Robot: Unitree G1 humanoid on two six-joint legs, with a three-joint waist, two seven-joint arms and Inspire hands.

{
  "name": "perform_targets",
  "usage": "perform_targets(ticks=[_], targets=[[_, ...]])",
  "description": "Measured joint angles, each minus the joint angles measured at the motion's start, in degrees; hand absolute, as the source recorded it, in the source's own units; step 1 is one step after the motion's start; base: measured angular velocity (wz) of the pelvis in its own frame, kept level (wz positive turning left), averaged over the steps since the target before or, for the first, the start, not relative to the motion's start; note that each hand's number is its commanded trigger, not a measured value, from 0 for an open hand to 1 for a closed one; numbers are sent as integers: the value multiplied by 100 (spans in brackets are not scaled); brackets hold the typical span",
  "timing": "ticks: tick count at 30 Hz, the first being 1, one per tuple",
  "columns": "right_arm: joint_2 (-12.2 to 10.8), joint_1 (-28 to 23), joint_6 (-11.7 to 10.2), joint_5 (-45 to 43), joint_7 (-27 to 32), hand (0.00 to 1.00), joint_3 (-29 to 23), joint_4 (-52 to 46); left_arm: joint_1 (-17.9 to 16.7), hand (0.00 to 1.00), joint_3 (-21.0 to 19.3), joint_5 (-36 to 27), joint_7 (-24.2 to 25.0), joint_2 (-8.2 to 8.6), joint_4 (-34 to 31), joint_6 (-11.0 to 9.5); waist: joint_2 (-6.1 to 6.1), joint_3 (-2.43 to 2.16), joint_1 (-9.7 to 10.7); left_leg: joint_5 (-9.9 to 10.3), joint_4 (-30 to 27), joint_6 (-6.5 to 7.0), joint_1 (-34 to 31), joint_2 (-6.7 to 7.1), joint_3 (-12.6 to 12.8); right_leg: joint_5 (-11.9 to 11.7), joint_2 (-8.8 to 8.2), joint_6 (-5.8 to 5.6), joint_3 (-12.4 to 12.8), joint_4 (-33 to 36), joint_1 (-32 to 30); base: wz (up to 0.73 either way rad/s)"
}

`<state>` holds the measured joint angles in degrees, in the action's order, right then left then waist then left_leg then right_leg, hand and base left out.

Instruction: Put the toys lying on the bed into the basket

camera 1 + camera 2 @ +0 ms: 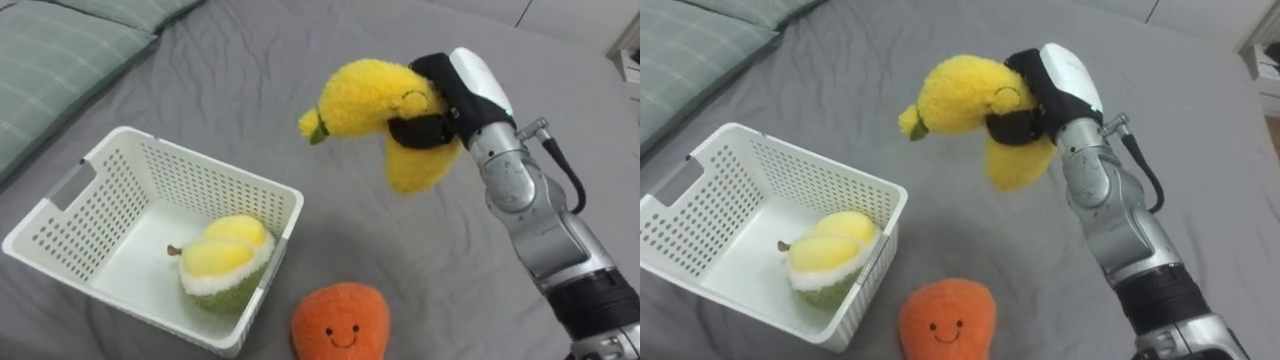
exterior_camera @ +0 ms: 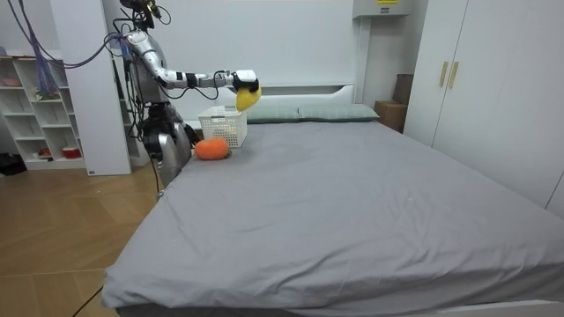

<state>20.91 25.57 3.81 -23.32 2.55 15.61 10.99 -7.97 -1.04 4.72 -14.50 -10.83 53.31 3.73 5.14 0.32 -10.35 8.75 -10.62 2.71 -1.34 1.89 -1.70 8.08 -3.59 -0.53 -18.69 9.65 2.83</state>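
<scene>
**Right hand holding a yellow plush above the bed**

The right hand [image 1: 470, 85] was raised over the grey bed [image 1: 400, 260], its dark fingers [image 1: 425, 128] curled tightly round a yellow banana-shaped plush toy [image 1: 365, 98], which hung clear of the sheet. The toy's green-tipped end pointed toward the white perforated basket [image 1: 215, 185], which stood on the bed to the robot's left of the hand and lower in the view. Inside the basket, against its near right corner, lay a yellow-and-green fruit plush [image 1: 225, 265]. An orange plush with a smiling face [image 1: 340, 322] rested on the sheet just beside the basket's near right corner, outside it. A green checked pillow [image 1: 50, 60] lay beyond the basket. In the room view, the robot stood at the bedside on the room view's left, near a white shelf unit [image 2: 40, 106], its arm stretched out over the basket.
</scene>
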Motion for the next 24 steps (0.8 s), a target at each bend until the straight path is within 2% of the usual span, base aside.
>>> perform_targets(ticks=[5, 7, 9, 12, 16, 19, 21, 23, 24], targets=[[-2, 0, 13, -431, -97, 100, -12, -508, -56, 0, -104, 240, -2, 119, -115, 1, -5, -1, -105, 1, 3, -1, 3, 2, -13, 2, 1, -2, -13, -1, 1, 0], [-12, 0, 100, -451, -162, 100, 0, -611, -63, 0, -106, 327, -2, 116, -126, 9, 0, -2, -144, 0, 7, 0, -2, 6, -32, 1, -1, -2, -38, 0, 5, 4], [-51, 0, 253, -424, -274, 100, 2, -703, -82, 0, -111, 380, -2, 115, -170, 42, 3, -2, -279, 0, 29, 0, 30, 6, -34, 3, -1, -4, -58, -1, 25, 0], [-157, 0, 262, -374, -331, 100, 1, -714, -115, 0, -113, 379, -2, 115, -168, 59, 15, -5, -342, 0, 49, 0, 104, 20, -127, 16, -12, -25, -193, -7, 136, 14], [-216, 21, 264, -370, -406, 100, 2, -723, -161, 0, -125, 398, 7, 112, -171, 93, 61, -6, -495, -4, 47, 0, 94, 52, -211, 24, -24, -38, -240, -15, 146, 9], [-292, 21, 340, -363, -429, 100, 23, -719, -188, 0, -126, 493, 5, 98, -169, 126, 105, 19, -605, -13, 30, 5, 78, 84, -317, 31, -44, -47, -355, -27, 177, 16], [-445, 28, 427, -456, -431, 100, 137, -718, -218, 0, -127, 500, -16, 58, -166, 155, 180, 37, -742, -11, 26, 3, 72, 91, -340, 31, -34, -47, -368, -105, 222, 8], [-584, 28, 451, -658, -432, 100, 233, -718, -217, 0, -137, 499, -26, 71, -161, 227, 226, 51, -777, -13, 5, 0, 52, 99, -391, 30, -35, -47, -416, -104, 216, 12], [-597, 27, 472, -707, -447, 100, 354, -717, -225, 0, -140, 500, -24, 74, -155, 254, 245, 60, -874, -13, -4, 0, 48, 102, -407, 30, -37, -47, -428, -104, 216, 10]])
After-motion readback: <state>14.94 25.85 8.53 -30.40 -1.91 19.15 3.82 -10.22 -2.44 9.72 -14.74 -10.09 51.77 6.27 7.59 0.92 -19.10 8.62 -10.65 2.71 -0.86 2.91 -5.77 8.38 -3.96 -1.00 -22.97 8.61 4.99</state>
